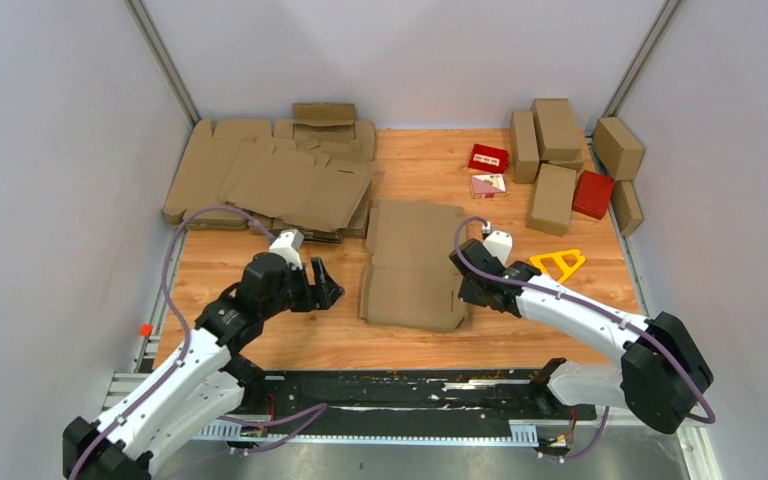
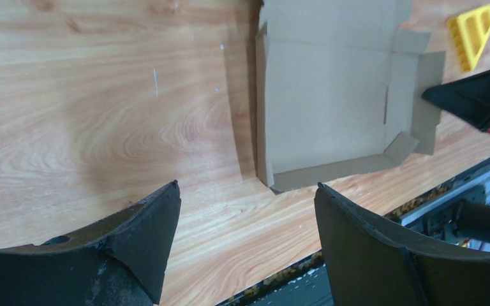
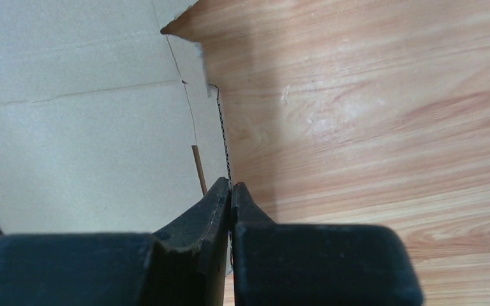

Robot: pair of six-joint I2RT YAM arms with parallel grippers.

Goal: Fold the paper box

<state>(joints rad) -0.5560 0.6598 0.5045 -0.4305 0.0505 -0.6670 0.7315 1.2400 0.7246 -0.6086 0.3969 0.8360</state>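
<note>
Paper box (image 1: 412, 262) barely begun: side walls half-raised, lid flat. Right claw (image 3: 231, 191) pinches the right wall; left claw (image 2: 247, 187) spread, empty. Most folds remain.

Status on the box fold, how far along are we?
Still early. Done: the paper box has its left and near walls creased up and a corner tab turned in. In hand: the right gripper is shut on the box's right edge flap; the left gripper hangs open beside it, touching nothing. Left: the right flap looks unlocked, the far half lies flat, the lid is unclosed.
</note>
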